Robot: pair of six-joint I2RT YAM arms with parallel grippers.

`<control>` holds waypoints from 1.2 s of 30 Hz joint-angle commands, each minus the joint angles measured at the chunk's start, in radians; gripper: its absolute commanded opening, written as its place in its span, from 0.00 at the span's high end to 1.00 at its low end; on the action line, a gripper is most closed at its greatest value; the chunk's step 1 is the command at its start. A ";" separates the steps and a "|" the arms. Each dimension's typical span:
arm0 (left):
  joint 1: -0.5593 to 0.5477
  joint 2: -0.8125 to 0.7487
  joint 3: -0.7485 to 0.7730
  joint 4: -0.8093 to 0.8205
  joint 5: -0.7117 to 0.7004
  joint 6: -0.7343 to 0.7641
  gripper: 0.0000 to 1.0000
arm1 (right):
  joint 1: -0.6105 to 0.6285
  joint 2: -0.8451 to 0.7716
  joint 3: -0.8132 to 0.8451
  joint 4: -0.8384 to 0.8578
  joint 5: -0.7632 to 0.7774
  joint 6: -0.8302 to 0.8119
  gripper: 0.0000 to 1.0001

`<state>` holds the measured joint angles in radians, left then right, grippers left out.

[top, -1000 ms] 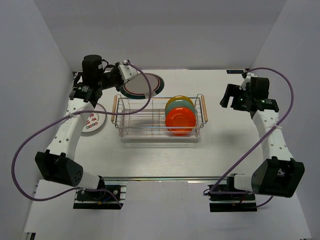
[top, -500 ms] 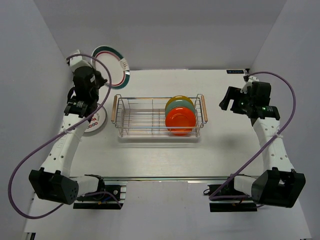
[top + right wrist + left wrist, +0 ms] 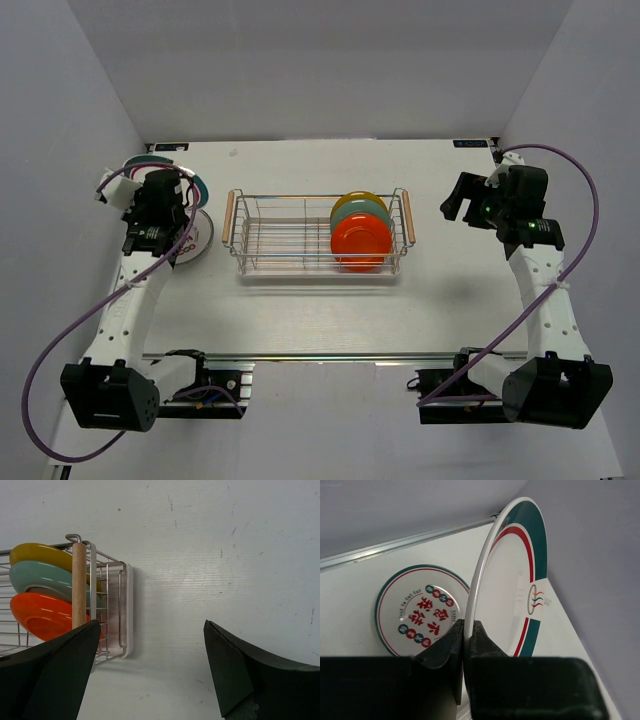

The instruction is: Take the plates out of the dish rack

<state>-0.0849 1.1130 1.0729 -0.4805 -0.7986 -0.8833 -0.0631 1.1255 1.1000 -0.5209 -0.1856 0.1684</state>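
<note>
The left end effector (image 3: pixel 465 630) pinches the teal-rimmed plate (image 3: pixel 512 580) by its rim, on edge, above the printed plate (image 3: pixel 420 612) lying flat on the tabletop (image 3: pixel 330 320) left of the dish rack (image 3: pixel 300 272). I judge this a set-down, which calls for tipping the plate flat, then lowering it. The rack's long axis runs left-right, and three small plates (image 3: pixel 360 238) stand at its right end. The right end effector (image 3: pixel 152 665) hovers, jaws spread wide, empty.

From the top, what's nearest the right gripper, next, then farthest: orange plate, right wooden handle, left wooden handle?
1. Right wooden handle: right end of silver wire dish rack.
2. Round orange plate: inside, right part.
3. Left wooden handle: left end.
</note>
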 commanded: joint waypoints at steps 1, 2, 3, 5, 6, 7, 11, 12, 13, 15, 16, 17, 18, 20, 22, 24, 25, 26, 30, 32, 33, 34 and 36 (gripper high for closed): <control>0.045 0.011 -0.051 -0.036 -0.036 -0.170 1.00 | 0.005 -0.010 -0.003 0.032 0.006 0.011 0.11; 0.057 0.018 -0.069 -0.035 -0.005 -0.186 1.00 | 0.005 -0.010 -0.002 0.032 0.006 0.013 0.11; 0.066 0.031 -0.085 -0.032 -0.002 -0.218 1.00 | 0.005 -0.006 -0.002 0.030 0.008 0.011 0.11; 0.096 0.037 -0.128 -0.017 0.025 -0.241 1.00 | 0.005 -0.004 -0.002 0.030 0.015 0.013 0.11; 0.096 0.041 -0.140 0.002 0.032 -0.258 1.00 | 0.005 -0.001 -0.002 0.030 0.015 0.014 0.11; 0.120 0.045 -0.152 0.008 0.044 -0.259 0.99 | 0.005 -0.001 -0.002 0.030 0.020 0.014 0.11; 0.152 0.094 -0.189 -0.010 0.047 -0.305 0.97 | 0.006 0.014 0.004 0.022 0.028 0.017 0.11; 0.168 0.108 -0.197 -0.004 0.065 -0.306 0.97 | 0.003 0.014 0.008 0.019 0.031 0.019 0.11; 0.177 0.131 -0.203 0.002 0.078 -0.304 0.97 | 0.006 0.016 0.006 0.019 0.031 0.017 0.11; 0.189 0.151 -0.218 0.031 0.122 -0.302 0.98 | 0.005 0.020 0.001 0.025 0.032 0.017 0.11; 0.198 0.171 -0.220 0.037 0.133 -0.302 0.97 | 0.006 0.023 0.003 0.025 0.032 0.016 0.11; 0.198 0.180 -0.226 0.042 0.140 -0.302 0.98 | 0.005 0.031 0.004 0.022 0.035 0.016 0.11; 0.208 0.186 -0.228 0.045 0.154 -0.305 0.97 | 0.005 0.036 0.009 0.018 0.038 0.016 0.11; 0.208 0.203 -0.231 0.043 0.159 -0.310 0.92 | 0.005 0.045 0.011 0.013 0.041 0.016 0.11; 0.208 0.203 -0.241 0.049 0.159 -0.310 0.85 | 0.005 0.046 0.012 0.012 0.041 0.017 0.11; 0.217 0.199 -0.258 0.057 0.165 -0.307 0.79 | 0.005 0.049 0.011 0.018 0.034 0.011 0.11; 0.217 0.196 -0.261 0.059 0.168 -0.307 0.73 | 0.005 0.049 0.009 0.021 0.029 0.006 0.11; 0.217 0.191 -0.266 0.056 0.171 -0.307 0.55 | 0.005 0.049 0.008 0.024 0.025 0.002 0.11; 0.217 0.188 -0.294 0.069 0.193 -0.307 0.36 | 0.005 0.049 0.001 0.044 -0.026 -0.017 0.11; 0.217 0.194 -0.317 0.095 0.223 -0.295 0.33 | 0.003 0.043 0.000 0.062 -0.076 -0.035 0.11; 0.217 0.199 -0.324 0.097 0.231 -0.292 0.32 | 0.002 0.039 0.001 0.068 -0.092 -0.041 0.11; 0.217 0.205 -0.323 0.094 0.236 -0.292 0.30 | 0.000 0.025 -0.002 0.077 -0.107 -0.055 0.11; 0.217 0.223 -0.321 0.089 0.242 -0.290 0.23 | 0.003 0.008 -0.008 0.120 -0.144 -0.066 0.11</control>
<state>0.1287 1.3285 0.7528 -0.4202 -0.5716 -1.1549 -0.0631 1.1751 1.0973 -0.4904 -0.2481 0.1402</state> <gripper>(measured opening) 0.753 0.890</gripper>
